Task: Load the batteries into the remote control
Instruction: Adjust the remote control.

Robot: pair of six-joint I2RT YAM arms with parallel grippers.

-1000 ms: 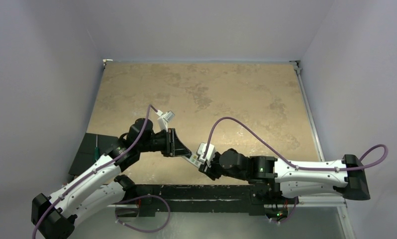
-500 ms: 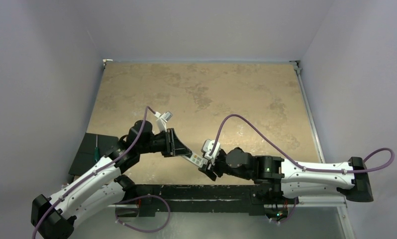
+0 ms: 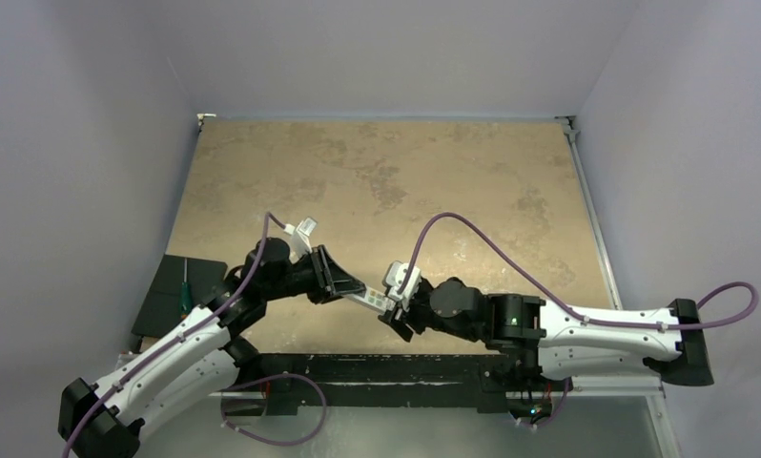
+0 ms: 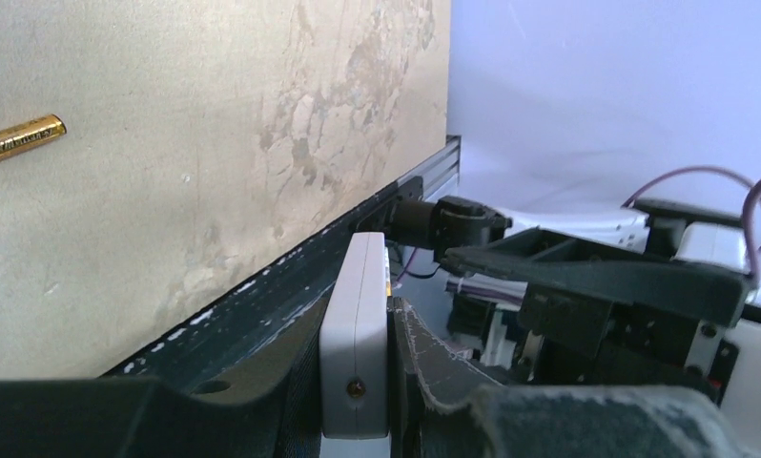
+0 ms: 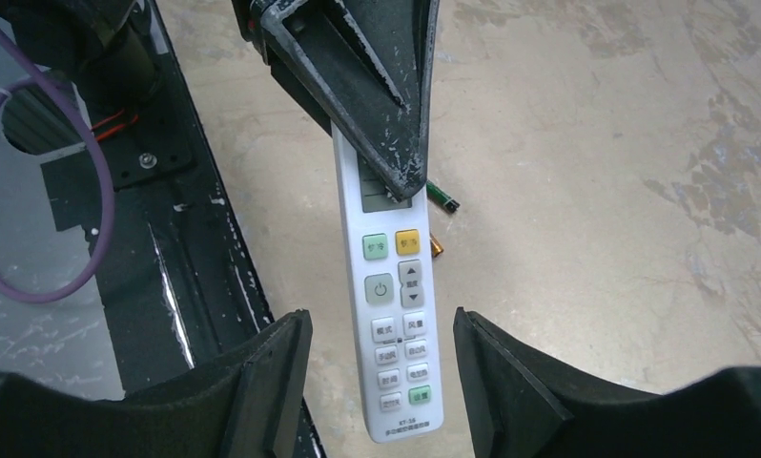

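**A:** From above, where's the remote control [image 3: 370, 301]?

**B:** Lower middle of the frame, held off the table [image 3: 405, 172]. The left jaws pinch one end. The right jaws sit at the other end, too small here to tell how they stand.

**A:** And the left wrist view?

**B:** At bottom centre the remote's edge, a slim grey-white plastic slab, is squeezed between the scuffed black left jaws. A gold battery [image 4: 19, 140], a thin glossy cylinder, lies on the mottled tan table at upper left.

**A:** Right wrist?

**B:** The button face runs up the middle, with rows of small keys [image 5: 397, 351], one green and one yellow near the top. The left jaws clamp the display end. The right jaws are spread either side of the lower end and touch neither edge. A dark battery [image 5: 442, 197] and the gold battery's tip show just right of the remote, on the table.

**A:** So how should the regrasp go?

**B:** I'd centre first, then close squarely on the long edges, not the keys. Smooth plastic likely slips, so the left should hold until the right grips firmly.
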